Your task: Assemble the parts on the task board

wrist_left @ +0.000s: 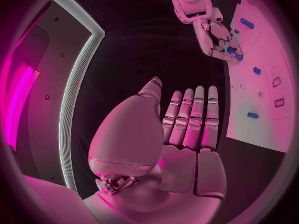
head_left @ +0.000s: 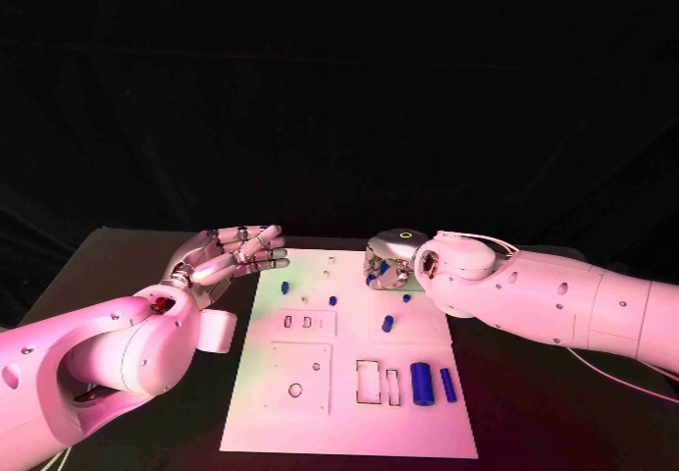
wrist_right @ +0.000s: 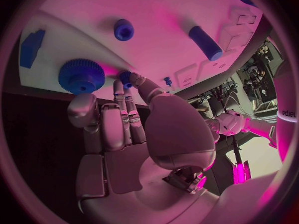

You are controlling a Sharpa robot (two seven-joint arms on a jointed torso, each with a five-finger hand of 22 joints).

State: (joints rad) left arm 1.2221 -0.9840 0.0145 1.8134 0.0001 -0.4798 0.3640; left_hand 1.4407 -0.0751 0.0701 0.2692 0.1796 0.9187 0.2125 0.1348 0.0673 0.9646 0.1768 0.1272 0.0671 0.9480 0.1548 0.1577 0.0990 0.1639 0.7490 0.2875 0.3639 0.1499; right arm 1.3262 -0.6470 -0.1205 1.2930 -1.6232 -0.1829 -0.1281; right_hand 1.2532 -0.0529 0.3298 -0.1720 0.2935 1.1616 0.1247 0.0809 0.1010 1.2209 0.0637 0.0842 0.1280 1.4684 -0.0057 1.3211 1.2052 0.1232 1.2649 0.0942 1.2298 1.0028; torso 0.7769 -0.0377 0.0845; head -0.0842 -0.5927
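1. One black worktop [head_left: 551,412] carries everything; one white task board [head_left: 354,422] lies in the middle of it, lengthwise away from me.
2. My two hands sit at the board's far end; my left hand [head_left: 227,257] hovers just off the board's left edge, fingers straight and side by side, holding nothing; my right hand [head_left: 385,267] is over the board's far right part, fingers bent down, two fingertips [wrist_right: 127,79] closed on a small blue toothed gear.
3. The board is flat and white, with several raised square plates and rectangular cut-outs; I count two tall slots [head_left: 380,383] near the front and two small windows [head_left: 297,321] further up.
4. Blue parts on the board, from the head view: one thick cylinder [head_left: 422,378] and one thinner rod [head_left: 448,385] lying side by side at the front right; one short piece [head_left: 387,323] mid-board; three tiny pieces near my hands [head_left: 285,287], [head_left: 333,300], [head_left: 406,297].
5. Another toothed blue gear [wrist_right: 81,74] lies just beside my right fingers.
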